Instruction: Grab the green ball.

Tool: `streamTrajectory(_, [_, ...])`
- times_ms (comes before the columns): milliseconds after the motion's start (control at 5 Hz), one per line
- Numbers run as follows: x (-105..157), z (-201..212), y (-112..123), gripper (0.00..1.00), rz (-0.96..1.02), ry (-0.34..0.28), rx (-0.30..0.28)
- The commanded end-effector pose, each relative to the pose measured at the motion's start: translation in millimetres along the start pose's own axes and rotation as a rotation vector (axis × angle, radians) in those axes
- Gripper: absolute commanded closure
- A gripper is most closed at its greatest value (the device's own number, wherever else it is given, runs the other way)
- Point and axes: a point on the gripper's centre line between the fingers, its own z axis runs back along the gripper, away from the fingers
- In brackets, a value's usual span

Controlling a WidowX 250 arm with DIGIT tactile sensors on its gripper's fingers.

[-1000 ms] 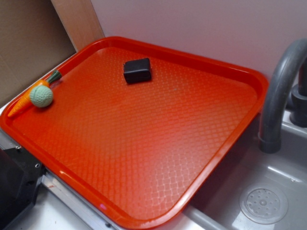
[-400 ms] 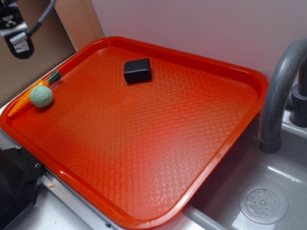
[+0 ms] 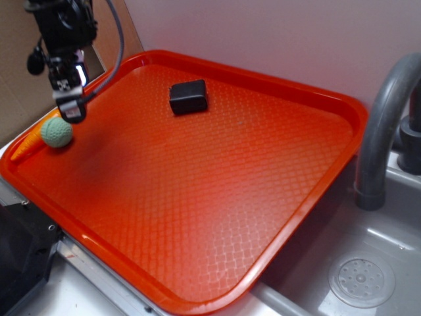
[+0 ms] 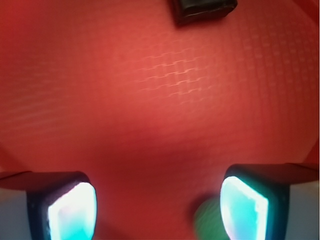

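1. One ball (image 3: 56,132), pale mint green, round, with a dimpled knitted-looking surface, lies on the tray (image 3: 217,191) near its left rim. In the wrist view it is only a blurred green patch (image 4: 206,221) at the bottom edge, just inside the right-hand finger.
2. One carrot (image 3: 27,144), orange and tapered, lies touching the ball on its rim side; its stem end is hidden behind the gripper.
3. One gripper (image 3: 70,110), black with a grey tip, hangs just above and slightly behind the ball, not touching it. Its fingers (image 4: 243,208) are spread wide apart with nothing between them; in the wrist view the two pads glow pale cyan and are cut off by the bottom edge.
4. One cable (image 3: 113,39) loops from the arm down beside the gripper.
5. One block (image 3: 188,97), black, boxy with rounded corners, sits on the tray toward its far side, well apart from the ball. The wrist view shows only its lower part (image 4: 204,10), cut off at the top.
6. One tray, orange-red plastic, rectangular with rounded corners, raised rim and waffle texture.
7. One grey faucet (image 3: 385,125) curves up at the right, partly cut off, beside a grey sink (image 3: 395,230) with one round drain (image 3: 361,281).
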Motion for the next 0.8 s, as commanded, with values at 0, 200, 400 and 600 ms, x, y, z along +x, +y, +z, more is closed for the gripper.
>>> streamTrajectory(0, [-13.7, -40.0, 31.6, 0.0, -0.04, -0.025, 0.132])
streamTrajectory(200, [-27.6, -29.4, 43.1, 0.0, 0.017, -0.06, 0.228])
streamTrajectory(400, [-38.4, -30.5, 56.5, 0.0, 0.059, -0.032, 0.337])
streamTrajectory(600, [-52.9, -27.1, 63.4, 0.0, 0.104, 0.009, 0.423])
